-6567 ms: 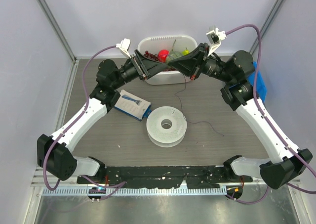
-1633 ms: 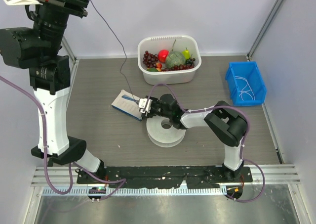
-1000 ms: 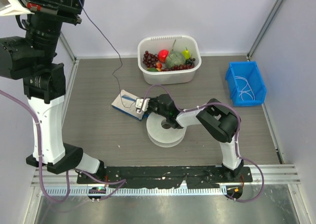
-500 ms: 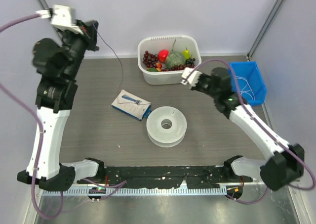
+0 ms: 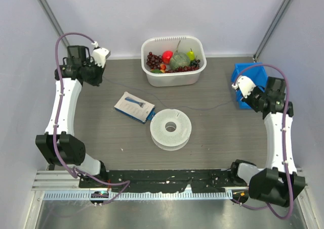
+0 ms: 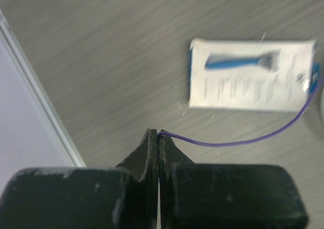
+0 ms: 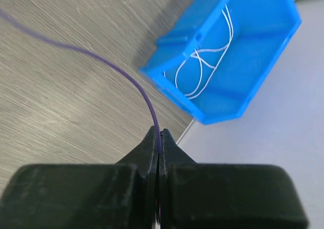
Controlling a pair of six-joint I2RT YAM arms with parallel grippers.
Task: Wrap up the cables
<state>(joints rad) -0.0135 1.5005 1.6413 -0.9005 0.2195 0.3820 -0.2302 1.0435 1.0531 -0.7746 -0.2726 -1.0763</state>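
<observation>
A thin purple cable (image 5: 212, 107) runs low across the table between my two grippers, passing just behind the round white spool (image 5: 162, 133). At the far left, my left gripper (image 5: 97, 79) is shut on one end; in the left wrist view that cable (image 6: 238, 142) leaves the tips of my left gripper (image 6: 159, 134) to the right. Beside the blue bin (image 5: 266, 95), my right gripper (image 5: 242, 101) is shut on the other end; in the right wrist view the cable (image 7: 121, 67) arcs up and left from my right gripper (image 7: 159, 133). Thin white cables (image 7: 202, 72) lie in the bin (image 7: 217, 112).
A white card pack with a blue razor (image 5: 134, 106) lies left of the spool and also shows as the pack (image 6: 250, 75) in the left wrist view. A white tub (image 5: 172, 78) of fruit stands at the back centre. Enclosure walls rise close behind both grippers.
The left arm has come down from high at the back left. The right arm has swung from the fruit tub out to the blue bin. The cable now stretches between them.
</observation>
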